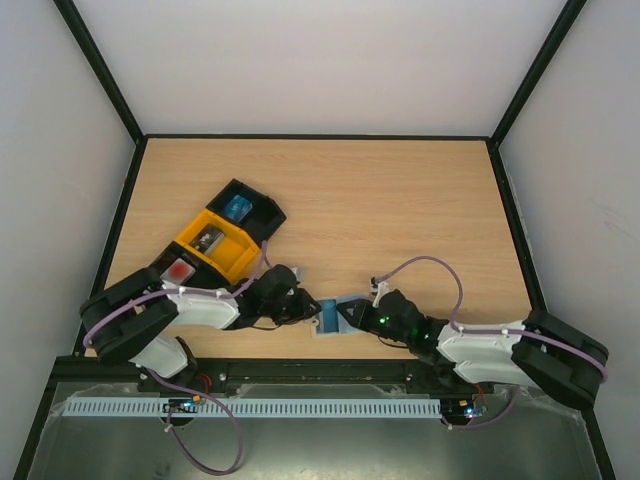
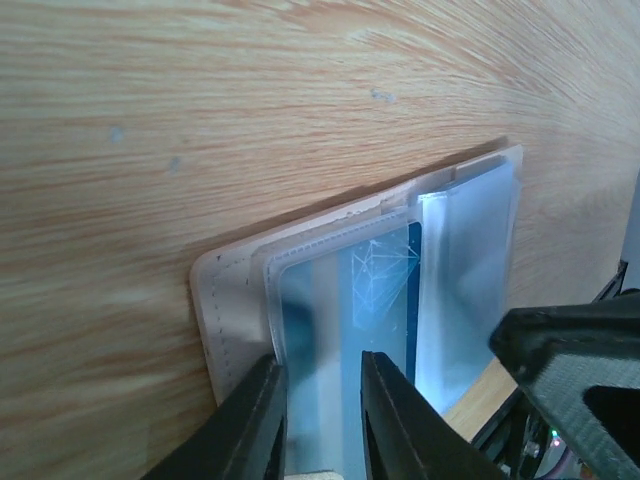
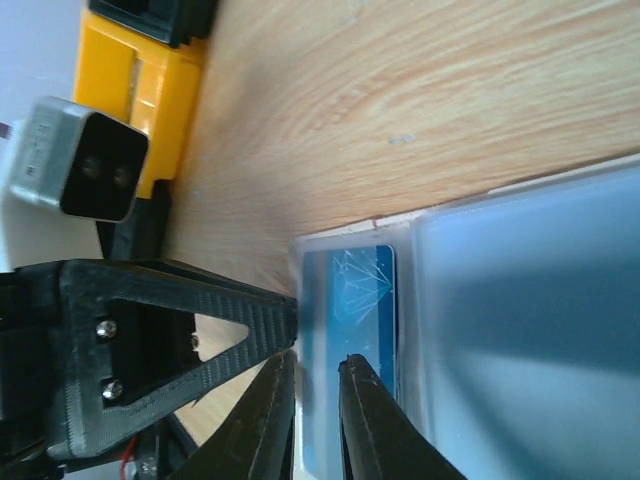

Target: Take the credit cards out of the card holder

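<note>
Left gripper [image 2: 322,372] comes in low from the near-left corner. Its white forearm lies almost flat along the table [image 1: 400,210], and its fingers reach right to the card holder [image 1: 327,318]. The fingers stand a narrow gap apart over a blue card [image 2: 385,270] that sits in the holder's clear pocket. Whether they pinch it or only rest on it cannot be told.

The right gripper [image 3: 318,362] mirrors this from the near-right corner, its arm folded low and pointing left. Its fingers are also only slightly apart at the edge of the same card, and its grip is just as unclear. The two grippers meet tip to tip at the holder.

The holder lies flat and open on the wood near the front edge, between the two arms, with its beige tab [image 2: 225,300] toward the left gripper.

Behind the left arm sit joined trays:
- The black tray [image 1: 262,215] holds a small blue item [image 1: 237,207].
- The yellow tray [image 1: 222,252] holds something grey [image 1: 208,240].
- The nearest black compartment [image 1: 160,283] holds a red card [image 1: 178,270].
</note>
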Tool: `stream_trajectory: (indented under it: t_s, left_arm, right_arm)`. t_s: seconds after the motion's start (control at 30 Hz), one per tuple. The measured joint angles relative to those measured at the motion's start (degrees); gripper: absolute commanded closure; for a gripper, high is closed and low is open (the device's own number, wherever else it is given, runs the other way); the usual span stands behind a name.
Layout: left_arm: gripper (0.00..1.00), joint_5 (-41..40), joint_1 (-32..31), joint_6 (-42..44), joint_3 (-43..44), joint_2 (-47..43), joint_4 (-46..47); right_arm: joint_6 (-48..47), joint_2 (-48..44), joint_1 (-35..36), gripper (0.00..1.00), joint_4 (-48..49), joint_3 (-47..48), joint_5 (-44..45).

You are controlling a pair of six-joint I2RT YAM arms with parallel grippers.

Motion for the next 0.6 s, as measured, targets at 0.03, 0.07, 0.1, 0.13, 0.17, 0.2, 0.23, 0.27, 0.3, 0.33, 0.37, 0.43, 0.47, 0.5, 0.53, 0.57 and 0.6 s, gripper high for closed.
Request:
stream_trajectory:
  t_s: [0.03, 0.07, 0.1, 0.13, 0.17, 0.2, 0.23, 0.27, 0.3, 0.33, 0.37, 0.43, 0.47, 0.5, 0.53, 0.57, 0.6]
  left_arm:
    - [0.74, -0.3, 0.0, 0.0, 0.1, -0.8, -1.4]
    - [0.73, -0.5, 0.0, -0.1, 0.1, -1.6, -2.4]
    - [0.73, -0.5, 0.0, -0.1, 0.1, -2.1, -3.1]
    - [0.72, -0.5, 0.0, -0.2, 0.1, -2.3, -3.4]
    - [0.72, -0.5, 0.0, -0.3, 0.1, -2.3, -3.6]
    - [0.7, -0.4, 0.0, -0.5, 0.1, -2.3, -3.6]
    - [0.69, -0.4, 0.0, -0.5, 0.1, -2.2, -3.5]
    - [0.69, -0.4, -0.1, -0.7, 0.1, -2.1, -3.3]
    - [0.68, -0.3, -0.2, -0.8, 0.1, -2.0, -3.0]
    - [0.68, -0.4, -0.3, -1.0, 0.1, -1.8, -2.6]
    - [0.68, -0.4, -0.5, -1.2, 0.1, -1.6, -2.2]
    - [0.75, -0.4, -0.9, -1.5, 0.2, -1.4, -1.8]
    - [0.8, -0.4, -1.0, -1.7, 0.2, -1.4, -1.7]
    - [0.83, -0.4, -1.2, -1.8, 0.2, -1.3, -1.7]
    - [0.87, -0.4, -1.3, -1.9, 0.2, -1.2, -1.7]
    - [0.89, -0.5, -1.4, -1.8, 0.2, -0.9, -1.8]
    - [0.91, -0.6, -1.4, -1.9, 0.2, -0.6, -1.8]
  right_arm:
    - [0.0, -0.9, 0.0, 0.85, -0.2, 0.0, 0.0]
    - [0.0, -2.0, 0.0, 0.85, -0.7, 0.0, 0.0]
    - [0.0, -2.7, 0.0, 0.85, -1.0, 0.0, 0.1]
    - [0.0, -3.2, 0.0, 0.85, -1.2, 0.0, 0.2]
    - [0.0, -3.4, 0.0, 0.85, -1.5, 0.0, 0.2]
    - [0.0, -3.5, 0.0, 0.85, -1.8, 0.0, 0.3]
    - [0.0, -3.5, 0.0, 0.85, -2.0, 0.0, 0.4]
    - [0.0, -3.5, 0.0, 0.85, -2.2, 0.0, 0.4]
    - [0.0, -3.3, 0.0, 0.85, -2.3, 0.0, 0.4]
    - [0.0, -3.0, 0.0, 0.85, -2.2, 0.0, 0.4]
    - [0.0, -2.6, 0.0, 0.85, -2.2, 0.0, 0.3]
    - [0.0, -0.7, 0.0, 0.85, -2.0, 0.0, -0.1]
    - [0.0, -0.2, 0.0, 0.85, -1.9, 0.0, -0.2]
    - [0.0, 0.9, 0.0, 0.85, -1.7, 0.0, -0.4]
    - [0.0, 1.9, 0.0, 0.85, -1.2, 0.0, -0.7]
    - [0.0, 3.0, 0.0, 0.85, -0.8, 0.0, -0.9]
    - [0.0, 4.0, 0.0, 0.85, -0.3, 0.0, -1.2]
